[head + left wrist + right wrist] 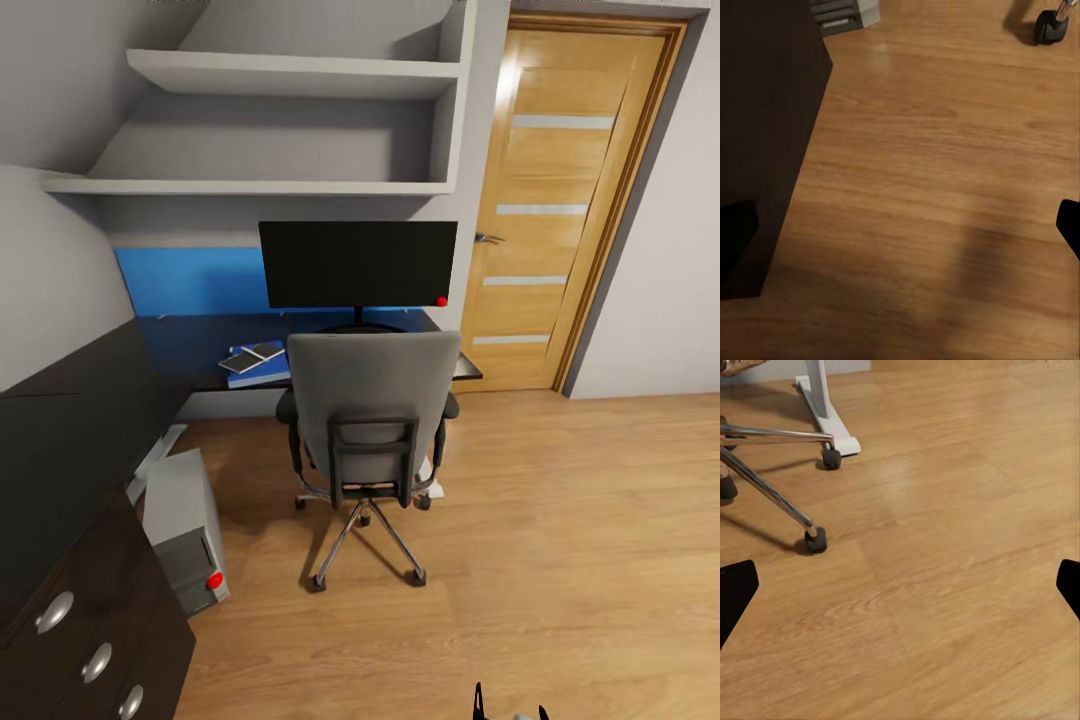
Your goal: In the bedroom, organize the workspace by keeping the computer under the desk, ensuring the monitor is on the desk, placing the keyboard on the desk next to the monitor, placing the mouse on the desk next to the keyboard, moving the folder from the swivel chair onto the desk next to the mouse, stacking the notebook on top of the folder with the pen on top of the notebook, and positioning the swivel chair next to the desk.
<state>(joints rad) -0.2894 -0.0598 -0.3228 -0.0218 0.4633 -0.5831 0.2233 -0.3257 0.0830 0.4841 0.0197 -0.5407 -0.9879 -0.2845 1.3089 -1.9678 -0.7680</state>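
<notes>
The black monitor [357,265] stands on the black desk [180,345]. To its left on the desk lies the blue folder [268,372] with the grey notebook [252,355] on top; whether the pen is there is too small to tell. The grey swivel chair [372,395] is pushed up to the desk, and its back hides the keyboard and mouse. The grey computer [185,535] stands on the floor by the desk's left wing. My right gripper [510,706] [900,589] and left gripper [900,229] hang open and empty above the wooden floor.
Black drawers with silver knobs [55,612] are close at my left, and their dark side [765,112] is near the left gripper. Chair casters [815,540] and a white desk leg [825,405] lie ahead. A wooden door [560,200] is at the right. Wall shelves [290,75] hang above.
</notes>
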